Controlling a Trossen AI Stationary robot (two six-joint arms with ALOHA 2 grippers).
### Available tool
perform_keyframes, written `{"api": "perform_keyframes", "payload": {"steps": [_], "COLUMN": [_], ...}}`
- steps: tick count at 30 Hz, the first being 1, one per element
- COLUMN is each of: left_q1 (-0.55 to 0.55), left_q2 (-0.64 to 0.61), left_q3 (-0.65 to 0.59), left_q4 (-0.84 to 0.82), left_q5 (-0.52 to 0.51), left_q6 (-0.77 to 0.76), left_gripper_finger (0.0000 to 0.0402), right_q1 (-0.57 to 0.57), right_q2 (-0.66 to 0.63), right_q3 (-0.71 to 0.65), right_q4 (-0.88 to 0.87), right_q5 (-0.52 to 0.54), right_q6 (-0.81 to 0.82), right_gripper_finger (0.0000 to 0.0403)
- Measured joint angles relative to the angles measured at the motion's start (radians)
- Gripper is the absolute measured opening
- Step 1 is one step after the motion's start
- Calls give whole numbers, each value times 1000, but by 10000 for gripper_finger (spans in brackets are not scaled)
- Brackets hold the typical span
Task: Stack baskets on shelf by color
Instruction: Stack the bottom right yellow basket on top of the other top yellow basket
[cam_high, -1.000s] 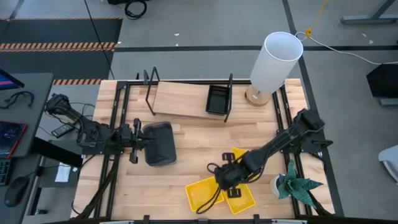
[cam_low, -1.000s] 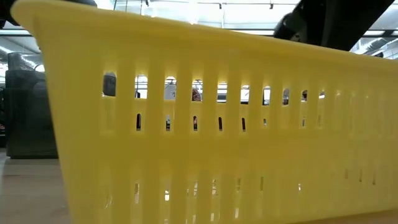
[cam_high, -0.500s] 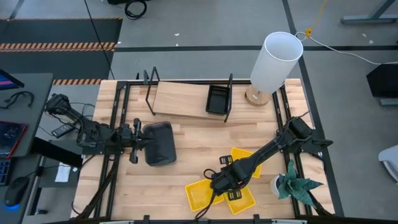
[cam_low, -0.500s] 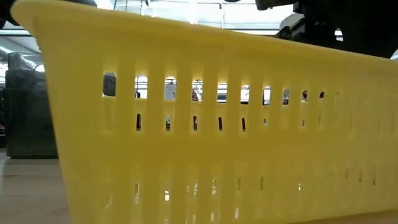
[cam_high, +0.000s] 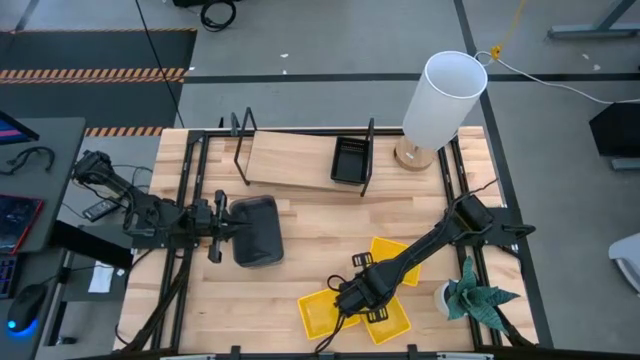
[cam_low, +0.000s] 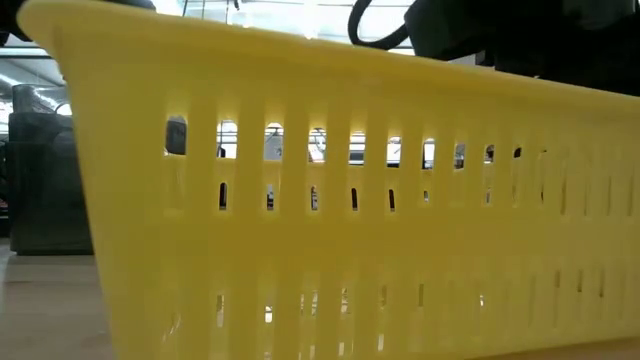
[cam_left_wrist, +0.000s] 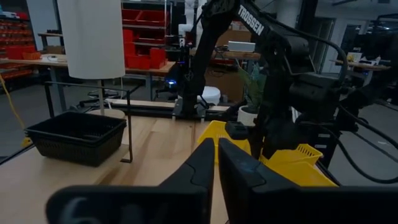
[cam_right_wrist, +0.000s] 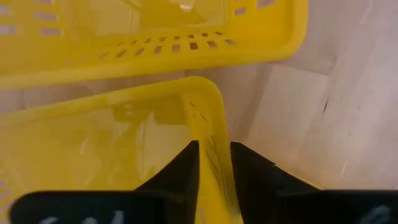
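Closest, at the front of the table (cam_high: 300, 240): three yellow baskets in a messy bunch. Front yellow basket (cam_high: 322, 313) lying partly over a second yellow basket (cam_high: 388, 318), with a third yellow basket (cam_high: 392, 249) a little farther back. Right up against the low camera, one yellow wall (cam_low: 300, 200) filling the whole view.

Right there too, the right gripper (cam_high: 355, 298), down low over the bunch. In the right wrist view, two dark fingers (cam_right_wrist: 186, 169), one on each side of the front yellow basket's thin wall. Nearly shut, pinching that wall, with only the plastic between them.

Step in hand, most likely: picking up one yellow basket to make a yellow stack. Next move, as a guess: lift straight up and slowly, keep the grip tight, and watch for the basket catching on the one beneath.

Farther back, on the left side: the left gripper (cam_high: 214, 228), high above the end of a grey basket (cam_high: 256, 231) that sits flat on the table. Fingers pressed almost together in its wrist view. The grey rim is not between them. Looks like waiting.

Farthest back: the shelf (cam_high: 290, 160), a light wood board with black wire ends. On its right end, one black basket (cam_high: 350, 160). Lots of bare board beside it for yellow and grey stacks. Just past the shelf, a tall white lamp (cam_high: 442, 98). Off at the right edge, a small plant (cam_high: 475, 295).
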Motion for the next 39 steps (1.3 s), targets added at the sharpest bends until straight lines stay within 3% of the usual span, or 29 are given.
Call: {"api": "perform_keyframes", "payload": {"steps": [7,13,20,24,28,33,39], "left_q1": [0,0,0,0,0,0,0], "left_q2": [0,0,0,0,0,0,0], "left_q3": [0,0,0,0,0,0,0], "left_q4": [0,0,0,1,1,0,1], "left_q5": [0,0,0,0,0,0,0], "left_q6": [0,0,0,0,0,0,0], "left_gripper_finger": [27,36,29,25,30,36,29], "right_q1": [0,1,-1,-14,-19,-80,-121], "right_q2": [-19,-69,-215,-307,-366,-400,-344], "right_q3": [2,1,0,0,1,1,0], "right_q4": [-26,-57,-127,-184,-260,-293,-383], "right_q5": [-44,-66,-64,-30,124,177,176], "right_q6": [1,4,-26,-218,-494,-622,-762], "right_gripper_finger": [10,10,7,6,6,6,6]}}
